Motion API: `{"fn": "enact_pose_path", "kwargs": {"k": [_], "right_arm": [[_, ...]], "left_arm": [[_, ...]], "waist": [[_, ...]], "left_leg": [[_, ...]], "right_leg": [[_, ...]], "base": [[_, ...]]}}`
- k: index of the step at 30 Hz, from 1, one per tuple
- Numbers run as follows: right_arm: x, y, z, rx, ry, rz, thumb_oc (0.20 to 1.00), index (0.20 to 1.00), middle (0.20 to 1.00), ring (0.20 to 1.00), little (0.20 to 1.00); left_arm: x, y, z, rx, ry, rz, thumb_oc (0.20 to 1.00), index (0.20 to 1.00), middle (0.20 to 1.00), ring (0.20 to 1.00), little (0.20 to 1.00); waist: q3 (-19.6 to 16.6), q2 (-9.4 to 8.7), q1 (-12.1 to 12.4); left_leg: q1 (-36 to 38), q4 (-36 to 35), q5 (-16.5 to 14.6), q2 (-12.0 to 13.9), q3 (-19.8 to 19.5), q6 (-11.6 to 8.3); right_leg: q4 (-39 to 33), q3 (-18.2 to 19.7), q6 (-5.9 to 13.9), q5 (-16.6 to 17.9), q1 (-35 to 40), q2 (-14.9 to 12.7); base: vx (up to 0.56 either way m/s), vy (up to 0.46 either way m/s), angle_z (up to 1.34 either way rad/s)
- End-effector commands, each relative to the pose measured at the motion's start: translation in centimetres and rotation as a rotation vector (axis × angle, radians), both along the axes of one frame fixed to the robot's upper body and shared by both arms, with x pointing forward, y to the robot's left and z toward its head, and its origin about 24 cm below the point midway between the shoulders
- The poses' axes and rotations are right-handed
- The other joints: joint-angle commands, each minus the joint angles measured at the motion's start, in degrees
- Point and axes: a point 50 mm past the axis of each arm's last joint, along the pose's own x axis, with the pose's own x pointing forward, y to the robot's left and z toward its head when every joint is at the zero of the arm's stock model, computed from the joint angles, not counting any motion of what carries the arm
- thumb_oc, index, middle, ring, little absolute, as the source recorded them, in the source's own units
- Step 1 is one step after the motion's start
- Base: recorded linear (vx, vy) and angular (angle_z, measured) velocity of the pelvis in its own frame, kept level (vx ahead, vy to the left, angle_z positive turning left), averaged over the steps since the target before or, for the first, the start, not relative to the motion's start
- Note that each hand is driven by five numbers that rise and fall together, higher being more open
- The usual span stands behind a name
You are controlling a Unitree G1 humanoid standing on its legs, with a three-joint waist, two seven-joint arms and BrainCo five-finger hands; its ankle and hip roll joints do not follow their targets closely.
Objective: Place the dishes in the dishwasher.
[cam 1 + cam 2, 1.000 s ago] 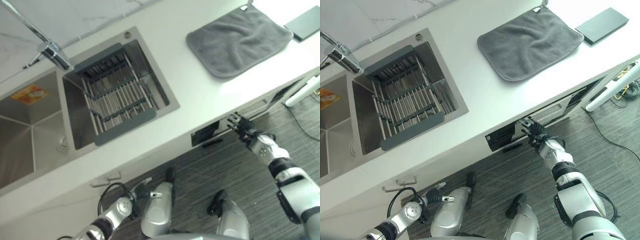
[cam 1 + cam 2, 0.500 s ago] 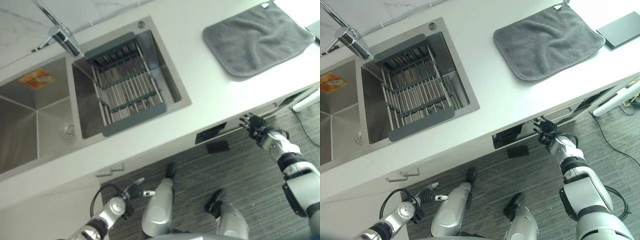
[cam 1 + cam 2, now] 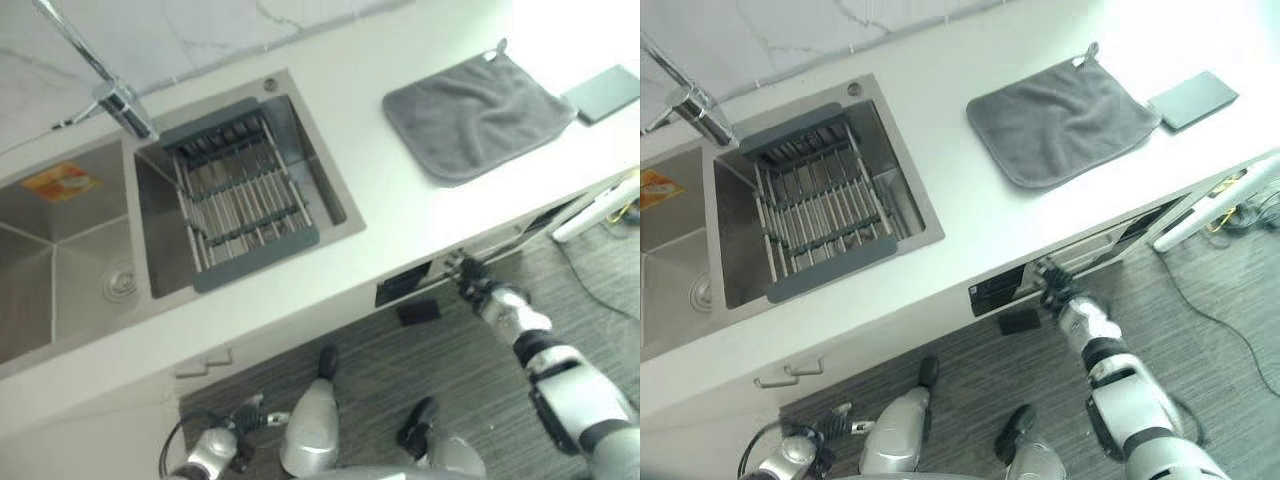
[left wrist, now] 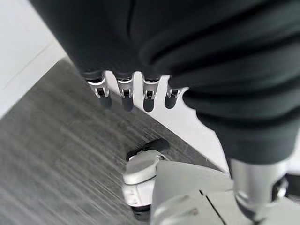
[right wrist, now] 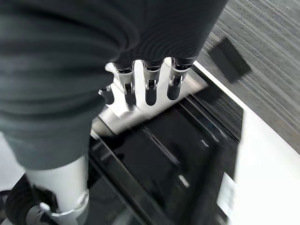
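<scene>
The right hand (image 3: 1065,298) reaches under the table (image 3: 970,210) edge, its fingers (image 5: 150,89) straight and slightly spread, resting on the dishwasher (image 5: 164,140) door's top. The left hand (image 4: 136,86) hangs relaxed above the floor (image 4: 42,154).

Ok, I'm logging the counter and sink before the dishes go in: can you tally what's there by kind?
Grey cloths: 1, cloth spread flat on the counter.
Dark flat slabs: 1, slab beside the cloth.
Draining racks: 1, rack across the sink.
Taps: 1, tap.
Dishes: 0 visible.
Total: 4.
</scene>
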Motion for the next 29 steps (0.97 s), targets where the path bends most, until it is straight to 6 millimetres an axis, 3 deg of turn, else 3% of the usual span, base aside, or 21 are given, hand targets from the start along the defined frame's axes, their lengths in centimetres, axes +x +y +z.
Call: {"fn": "enact_pose_path", "kwargs": {"k": [1,3,6,7,10,12,14,15,17,18,22,24,29], "right_arm": [[2.3,2.5,2.9,0.042,-0.163,0.046,1.0,1.0,1.0,1.0,1.0],[-0.2,1.4,-0.2,0.05,-0.081,0.008,1.0,1.0,1.0,1.0,1.0],[-2.5,0.2,-2.3,0.038,-0.022,-0.023,1.0,1.0,1.0,1.0,1.0],[-4.7,-0.9,-4.1,0.022,0.026,-0.041,1.0,1.0,1.0,1.0,1.0],[-7.2,-2.0,-5.8,0.003,0.086,-0.055,1.0,1.0,1.0,1.0,1.0],[-10.4,-3.1,-7.8,-0.055,0.189,-0.061,1.0,1.0,1.0,1.0,1.0],[-12.2,-3.7,-8.7,-0.048,0.252,-0.083,1.0,1.0,1.0,1.0,1.0],[-12.5,-3.8,-8.9,-0.046,0.261,-0.084,1.0,1.0,1.0,1.0,1.0],[-13.3,-4.1,-9.3,-0.046,0.288,-0.087,1.0,1.0,1.0,1.0,1.0],[-14.9,-4.4,-10.0,-0.057,0.353,-0.09,1.0,1.0,1.0,1.0,1.0],[-17.8,-4.4,-11.3,-0.051,0.469,-0.078,1.0,1.0,1.0,1.0,1.0],[-18.4,-4.3,-11.6,-0.056,0.497,-0.054,1.0,1.0,1.0,1.0,1.0],[-20.8,-3.7,-12.6,-0.099,0.596,0.033,1.0,1.0,1.0,1.0,1.0]], "left_arm": [[-0.6,0.2,-0.3,-0.033,0.05,0.014,1.0,1.0,1.0,1.0,1.0],[-2.1,-0.2,-0.8,-0.084,0.124,0.061,1.0,1.0,1.0,1.0,1.0],[-3.4,-0.8,-1.2,-0.138,0.166,0.102,1.0,1.0,1.0,1.0,1.0],[-4.3,-1.2,-1.4,-0.159,0.188,0.125,1.0,1.0,1.0,1.0,1.0],[-5.1,-1.4,-1.6,-0.182,0.21,0.154,1.0,1.0,1.0,1.0,1.0],[-5.5,-1.1,-1.6,-0.193,0.246,0.159,1.0,1.0,1.0,1.0,1.0],[-5.6,-1.1,-1.6,-0.196,0.257,0.146,1.0,1.0,1.0,1.0,1.0],[-5.6,-1.1,-1.6,-0.197,0.26,0.145,1.0,1.0,1.0,1.0,1.0],[-5.4,-1.1,-1.6,-0.201,0.262,0.143,1.0,1.0,1.0,1.0,1.0],[-5.0,-1.0,-1.5,-0.198,0.266,0.156,1.0,1.0,1.0,1.0,1.0],[-4.5,-0.8,-1.5,-0.136,0.282,0.073,1.0,1.0,1.0,1.0,1.0],[-4.5,-0.7,-1.5,-0.093,0.288,0.02,1.0,1.0,1.0,1.0,1.0],[-4.0,1.2,-1.1,-0.052,0.313,0.104,1.0,1.0,1.0,1.0,1.0]], "waist": [[-1.48,-3.38,0.44],[-3.49,-3.58,-0.77],[-5.0,-3.56,-1.65],[-6.44,-3.52,-2.46],[-7.89,-3.58,-3.47],[-9.45,-3.74,-5.23],[-10.11,-3.87,-6.21],[-10.39,-3.92,-6.34],[-10.62,-4.0,-6.86],[-11.34,-4.14,-7.87],[-12.24,-4.23,-9.6],[-12.42,-4.17,-10.08],[-13.19,-3.26,-12.57]], "left_leg": [[-0.7,-3.75,3.23,-1.26,6.08,-0.06],[0.15,-3.82,3.2,-0.79,7.27,-0.44],[1.25,-3.82,2.82,-0.47,8.04,-0.52],[2.44,-3.82,2.35,-0.29,8.64,-0.57],[3.74,-3.82,1.82,-0.11,9.23,-0.66],[5.27,-3.82,1.17,0.09,10.16,-0.72],[5.65,-3.82,1.74,0.08,11.04,-0.11],[6.32,-3.82,0.65,0.16,10.56,-0.63],[6.25,-3.82,1.36,0.06,11.14,-0.01],[7.21,-3.82,0.82,0.04,11.28,0.1],[8.92,-3.82,-0.06,0.18,11.59,0.26],[9.27,-3.82,-0.13,0.23,11.67,0.22],[10.63,-3.82,-0.46,0.47,12.68,0.01]], "right_leg": [[-7.75,1.5,3.77,6.89,6.63,-3.0],[-9.75,1.36,4.11,7.86,7.52,-2.81],[-11.16,1.26,4.42,8.75,7.91,-2.84],[-12.4,1.25,4.72,9.55,8.27,-2.87],[-13.53,1.37,4.94,10.33,8.63,-2.87],[-14.46,1.83,4.96,10.87,9.23,-2.74],[-14.36,1.53,4.36,11.48,9.12,-2.84],[-14.5,2.27,4.93,10.75,9.72,-2.65],[-14.45,1.85,4.38,11.42,9.41,-2.79],[-14.51,2.52,4.28,11.33,9.73,-2.57],[-14.62,4.2,3.95,11.02,10.35,-2.0],[-14.73,4.8,3.94,11.08,10.4,-1.84],[-14.86,7.15,3.77,10.78,10.57,-1.33]], "base": [[0.03,-0.003,-0.05],[0.04,0.007,-0.04],[0.04,0.016,-0.17],[0.07,0.025,-0.21],[0.04,-0.005,-0.09],[0.0,-0.028,-0.24],[-0.03,-0.021,-0.15],[-0.07,-0.02,-0.07],[-0.04,-0.024,-0.09],[-0.01,-0.043,-0.14],[-0.02,-0.045,-0.14],[-0.01,-0.029,-0.1],[0.0,-0.008,-0.19]]}}
